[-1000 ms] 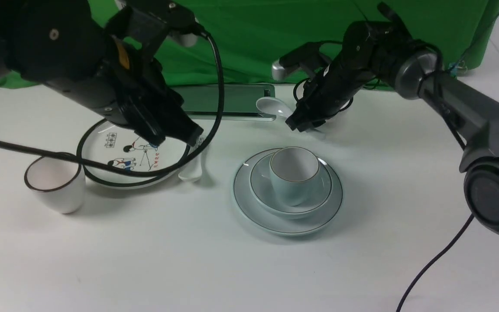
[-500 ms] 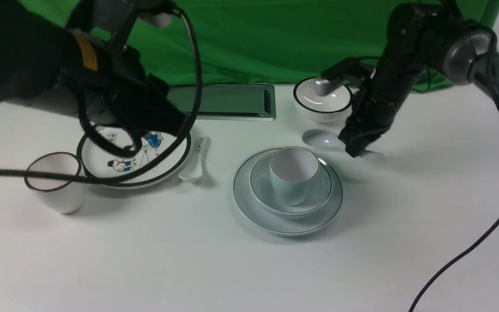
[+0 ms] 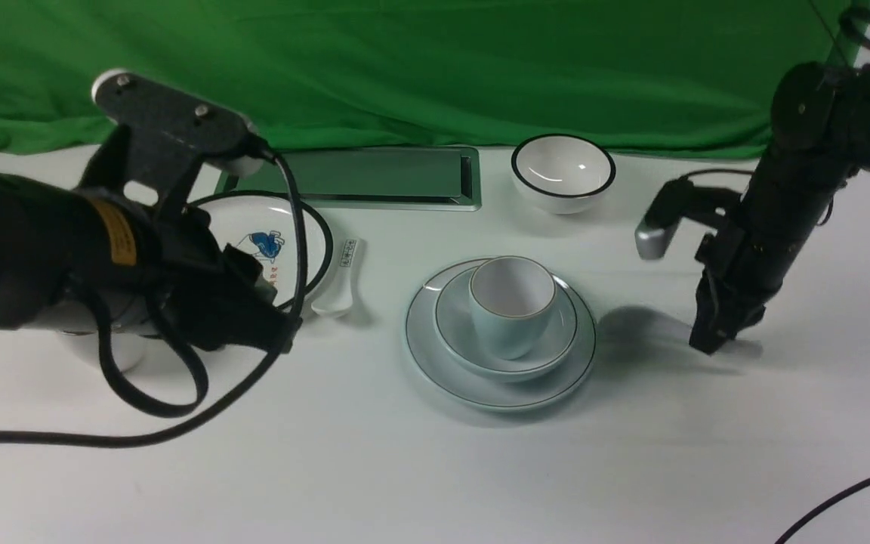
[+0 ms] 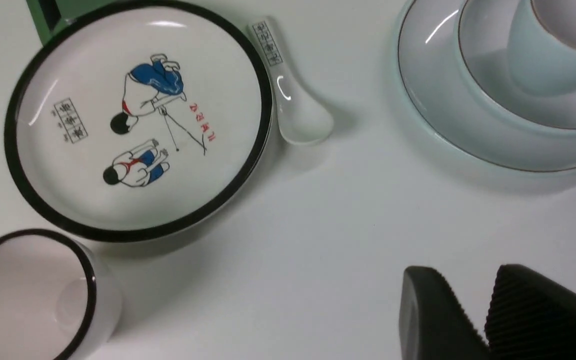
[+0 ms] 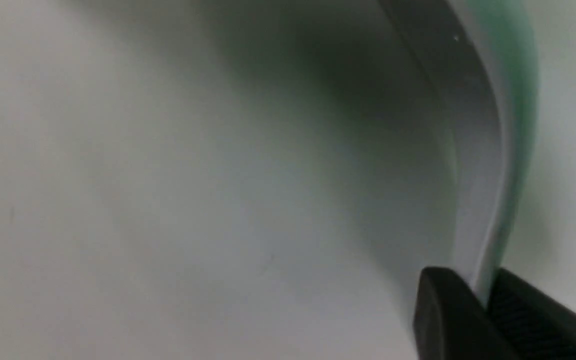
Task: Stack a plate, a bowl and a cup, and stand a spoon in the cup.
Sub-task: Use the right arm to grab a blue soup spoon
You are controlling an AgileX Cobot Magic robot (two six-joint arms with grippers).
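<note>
Clamping the spoon [image 5: 488, 165], our right gripper [image 5: 485, 295] is showing that at its wrist and in the front view. We are seeing white table [image 3: 329, 468], green backdrop [image 3: 405, 68].

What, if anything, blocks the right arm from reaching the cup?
Seemingly nothing, so likely yes: only table and the rims of the plate and bowl lie between the right gripper, shut on the spoon, and the open cup; the left gripper hangs well aside.

The right gripper [image 3: 709, 341] has swung right of the plate [image 3: 426, 353] — spoon [image 5: 485, 190] seemingly pinched — left gripper [image 4: 465, 300] withdrawn.
</note>
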